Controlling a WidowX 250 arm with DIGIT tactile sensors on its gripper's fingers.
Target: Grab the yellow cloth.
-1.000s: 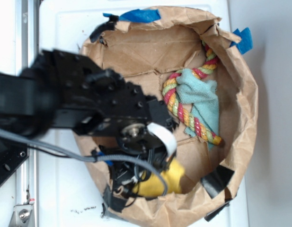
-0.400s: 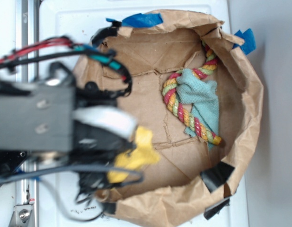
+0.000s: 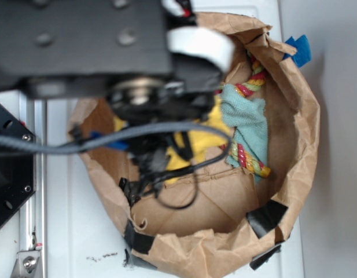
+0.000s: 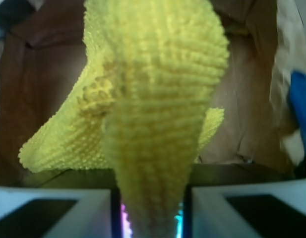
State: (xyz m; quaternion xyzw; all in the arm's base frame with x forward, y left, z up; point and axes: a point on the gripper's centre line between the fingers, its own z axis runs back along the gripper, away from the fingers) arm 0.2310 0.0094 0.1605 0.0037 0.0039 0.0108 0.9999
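Note:
The yellow cloth [image 4: 157, 89] fills the wrist view, hanging as a lumpy woven fold pinched between my two pale fingers [image 4: 53, 210]. My gripper [image 4: 152, 218] is shut on it. In the exterior view the black arm covers the upper left, and the yellow cloth [image 3: 197, 142] shows under it, lifted above the floor of the brown paper bag [image 3: 294, 168]. Most of the gripper is hidden by the arm's own body there.
A light teal cloth [image 3: 247, 119] and a red-yellow-green braided rope [image 3: 247, 159] lie in the bag's right half. Blue tape [image 3: 298, 49] and black tape [image 3: 265, 219] patch the bag's rim. A metal rail [image 3: 29, 191] runs along the left.
The arm has swung from the bag's lower left up toward its upper middle, carrying the yellow cloth off the bag floor. The teal cloth and rope stayed put.

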